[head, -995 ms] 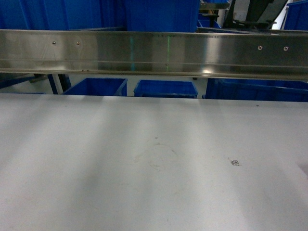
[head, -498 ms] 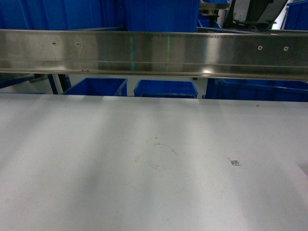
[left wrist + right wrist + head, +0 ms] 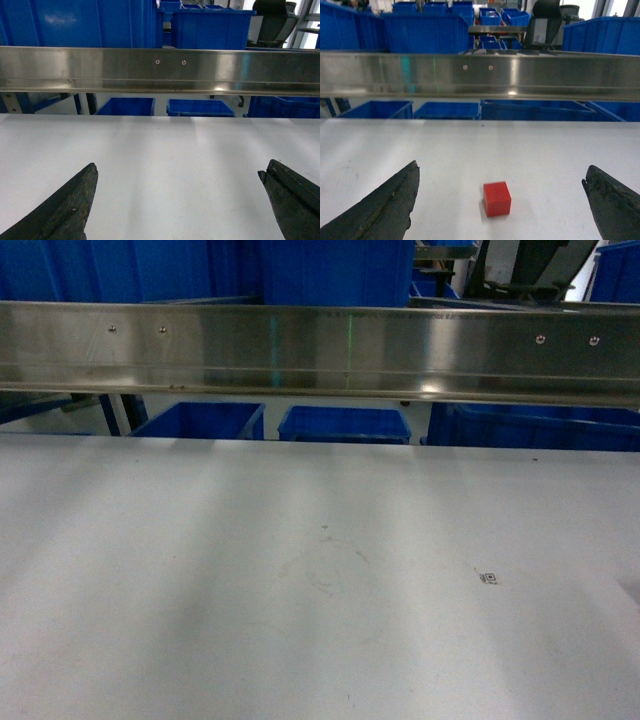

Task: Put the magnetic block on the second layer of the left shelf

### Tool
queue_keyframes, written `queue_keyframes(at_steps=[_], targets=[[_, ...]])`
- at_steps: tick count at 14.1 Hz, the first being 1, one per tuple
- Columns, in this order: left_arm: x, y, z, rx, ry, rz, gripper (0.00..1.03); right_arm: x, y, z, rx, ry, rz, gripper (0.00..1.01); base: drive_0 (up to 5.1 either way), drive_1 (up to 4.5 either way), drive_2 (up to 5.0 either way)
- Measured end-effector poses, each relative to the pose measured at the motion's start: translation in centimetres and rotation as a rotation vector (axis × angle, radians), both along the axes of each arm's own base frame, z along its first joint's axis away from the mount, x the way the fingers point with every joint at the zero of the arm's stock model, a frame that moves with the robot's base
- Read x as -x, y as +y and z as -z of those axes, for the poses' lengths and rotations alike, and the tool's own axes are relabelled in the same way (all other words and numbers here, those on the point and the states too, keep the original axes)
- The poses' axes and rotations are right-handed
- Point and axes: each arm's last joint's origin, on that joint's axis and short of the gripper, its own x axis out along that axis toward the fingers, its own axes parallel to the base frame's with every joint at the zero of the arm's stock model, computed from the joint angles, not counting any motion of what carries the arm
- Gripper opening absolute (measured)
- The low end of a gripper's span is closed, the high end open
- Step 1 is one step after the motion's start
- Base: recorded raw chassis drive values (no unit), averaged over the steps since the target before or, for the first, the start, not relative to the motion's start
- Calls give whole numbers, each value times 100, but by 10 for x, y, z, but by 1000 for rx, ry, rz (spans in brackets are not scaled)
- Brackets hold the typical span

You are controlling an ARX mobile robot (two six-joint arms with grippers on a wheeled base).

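A small red magnetic block [image 3: 497, 198] rests on the white table top in the right wrist view, a little ahead of my right gripper [image 3: 500, 172]. That gripper is open, its dark fingers wide apart on either side of the block and not touching it. My left gripper [image 3: 179, 172] is also open, with only bare table between its fingers. The head view shows neither gripper nor the block. The left shelf is out of view.
A long stainless steel rail [image 3: 320, 350] crosses above the far edge of the white table [image 3: 300, 570]. Blue plastic bins [image 3: 342, 424] stand behind and below it. A small printed marker [image 3: 489, 578] lies on the table at the right.
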Motion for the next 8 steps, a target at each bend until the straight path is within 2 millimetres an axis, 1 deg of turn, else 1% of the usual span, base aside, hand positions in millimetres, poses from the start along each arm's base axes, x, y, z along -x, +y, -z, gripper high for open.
queue_keyframes(at_steps=[1, 2, 3, 4, 5, 6, 7, 8], targets=[[0, 0, 0, 0, 0, 0, 98, -8, 5, -4, -29, -27, 0, 98, 0, 0, 0], [0, 0, 0, 0, -1, 1, 98, -24, 6, -2, -59, 23, -27, 98, 0, 0, 0], [0, 0, 0, 0, 0, -1, 98, -44, 1, -2, -72, 79, -16, 98, 0, 0, 0], [0, 0, 0, 0, 0, 0, 98, -73, -6, -16, -75, 81, -2, 98, 0, 0, 0], [0, 0, 0, 0, 0, 0, 98, -107, -13, -30, -76, 72, 3, 98, 0, 0, 0], [0, 0, 0, 0, 0, 0, 98, -136, -21, -27, -88, 147, -21, 98, 0, 0, 0], [0, 0, 0, 0, 0, 0, 98, -155, -28, -7, -114, 272, -54, 98, 0, 0, 0], [0, 0, 0, 0, 0, 0, 98, -166, -33, 18, -148, 385, -94, 98, 0, 0, 0]])
